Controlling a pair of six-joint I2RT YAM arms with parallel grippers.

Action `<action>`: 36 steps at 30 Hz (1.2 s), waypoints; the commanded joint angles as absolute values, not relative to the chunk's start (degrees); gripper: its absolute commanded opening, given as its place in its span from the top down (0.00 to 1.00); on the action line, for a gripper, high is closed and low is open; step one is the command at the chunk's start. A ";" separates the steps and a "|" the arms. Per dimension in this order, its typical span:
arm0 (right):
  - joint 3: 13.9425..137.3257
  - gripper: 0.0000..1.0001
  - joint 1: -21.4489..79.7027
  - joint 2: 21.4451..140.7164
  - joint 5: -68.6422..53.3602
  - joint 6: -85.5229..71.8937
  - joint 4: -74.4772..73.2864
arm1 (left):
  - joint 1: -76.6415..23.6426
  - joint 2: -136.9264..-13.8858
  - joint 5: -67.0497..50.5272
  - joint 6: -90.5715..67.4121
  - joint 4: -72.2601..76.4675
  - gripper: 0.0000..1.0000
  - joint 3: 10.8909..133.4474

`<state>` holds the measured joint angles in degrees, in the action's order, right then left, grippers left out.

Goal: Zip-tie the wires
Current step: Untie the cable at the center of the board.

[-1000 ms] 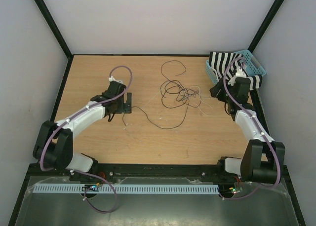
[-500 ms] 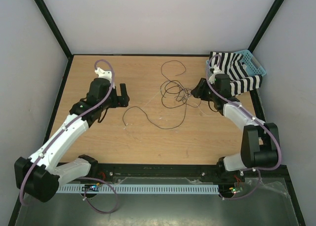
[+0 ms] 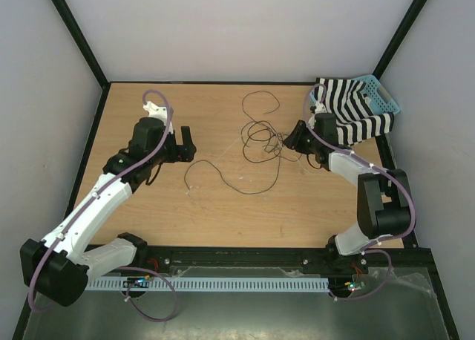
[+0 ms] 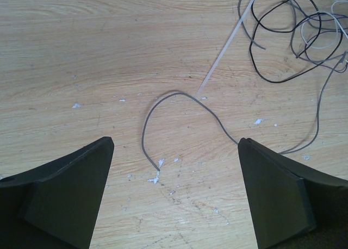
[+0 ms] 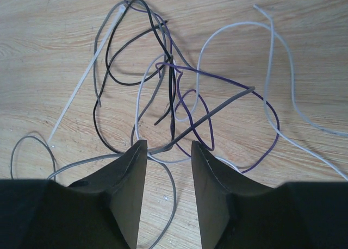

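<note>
Just ahead of the half-open right gripper (image 5: 169, 147) lie the wires (image 5: 172, 91). The left gripper (image 4: 175, 143) is wide open left of the zip tie (image 4: 225, 48).

The wires (image 3: 261, 141) lie tangled on the table (image 3: 245, 214) in the upper middle of the top view. One strand runs out to the lower left and ends just below the left hand (image 3: 188, 143). The zip tie (image 4: 225, 50) lies at the left side of the tangle, slanted. The right hand (image 3: 291, 142) is at the tangle's right edge. In the upper right corner stands a basket (image 3: 384, 93) with a cloth (image 3: 349, 117) hanging out of it.
</note>
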<state>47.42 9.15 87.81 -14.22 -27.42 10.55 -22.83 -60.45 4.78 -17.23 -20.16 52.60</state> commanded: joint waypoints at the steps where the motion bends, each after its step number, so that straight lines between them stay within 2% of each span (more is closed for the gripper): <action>1: 49.58 0.53 9.97 90.77 -13.88 -29.20 13.09 | -22.72 -61.04 4.00 -16.67 -19.68 0.01 53.26; 4: 50.38 0.56 10.73 92.44 -12.69 -29.69 13.91 | -22.76 -61.21 3.92 -16.61 -19.68 0.01 53.39; 6: 50.83 0.63 11.06 93.24 -12.40 -29.98 14.61 | -22.76 -61.19 3.81 -16.56 -19.68 0.01 53.35; 10: 53.44 0.85 11.07 93.22 -12.09 -29.55 14.32 | -22.76 -60.71 3.58 -16.12 -19.77 0.01 53.67; 15: 62.74 0.99 11.07 91.41 -9.74 -26.07 7.68 | -22.76 -60.31 0.34 -14.66 -19.65 0.01 55.52; 23: 72.38 1.00 11.10 85.84 -10.30 -22.09 6.41 | -22.76 -58.56 -0.60 -13.62 -19.42 0.01 56.14; 29: 82.59 1.00 10.82 84.95 -17.71 -20.05 3.16 | -22.67 -57.14 -2.81 -13.73 -16.23 0.01 57.69; 36: 90.46 1.00 10.72 85.06 -15.64 -19.61 -0.31 | -22.68 -61.19 -15.32 -13.68 -5.09 0.01 60.84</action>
